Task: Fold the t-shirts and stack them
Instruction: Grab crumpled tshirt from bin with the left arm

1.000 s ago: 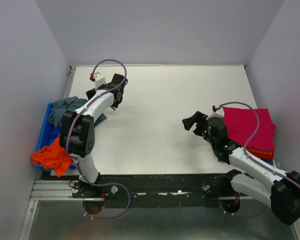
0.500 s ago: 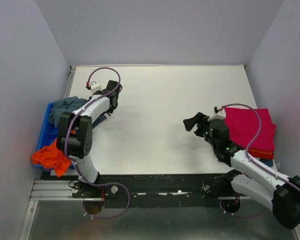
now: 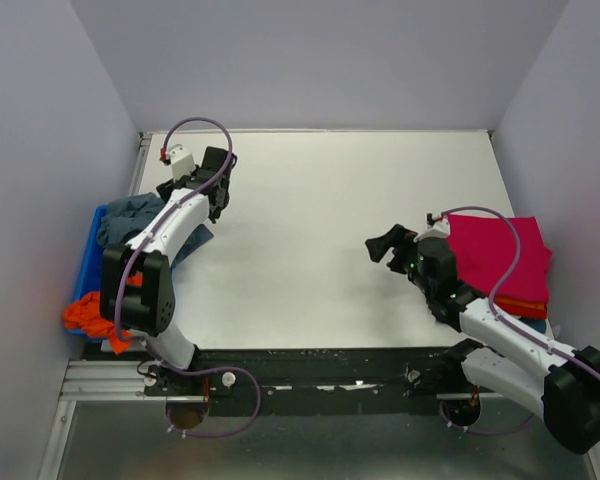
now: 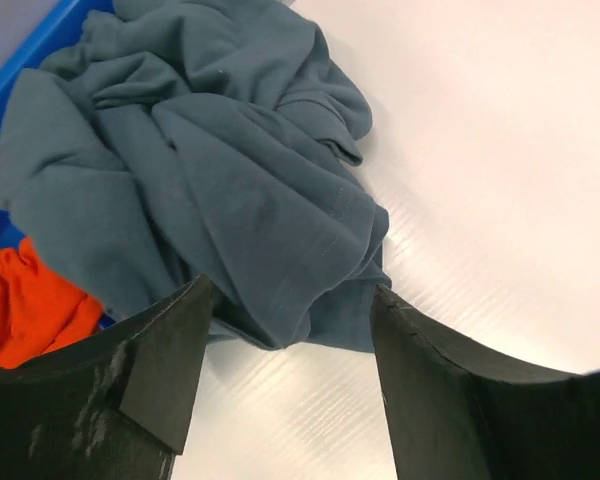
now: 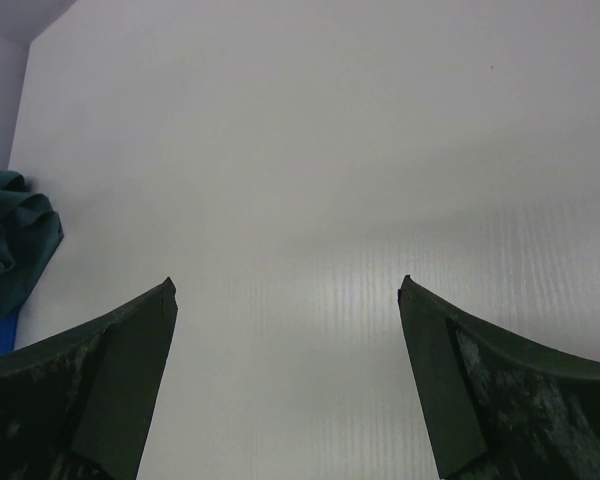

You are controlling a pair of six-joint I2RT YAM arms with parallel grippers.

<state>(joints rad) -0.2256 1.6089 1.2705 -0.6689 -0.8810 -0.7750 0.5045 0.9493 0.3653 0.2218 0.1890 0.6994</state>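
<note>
A crumpled slate grey-blue t-shirt [image 3: 130,215] spills from the blue bin onto the table at the left. Its lower edge [image 4: 280,250] shows between the tips of my left gripper [image 4: 290,300], whose jaws stand apart. From above, the left gripper [image 3: 210,205] points down at that shirt's right edge. An orange t-shirt [image 3: 95,315] hangs over the bin's near end and shows as an orange patch [image 4: 25,300]. A folded magenta t-shirt [image 3: 495,255] lies at the right on a red one [image 3: 525,305]. My right gripper [image 3: 385,245] is open over bare table [image 5: 285,290].
The rigid blue bin [image 3: 88,265] sits at the table's left edge, its rim [image 4: 40,40] behind the grey-blue cloth. Grey walls close the left, back and right. The arm bases and a black rail run along the near edge.
My left wrist has swung left and a little back, closer to the grey-blue shirt. The right arm has barely moved.
</note>
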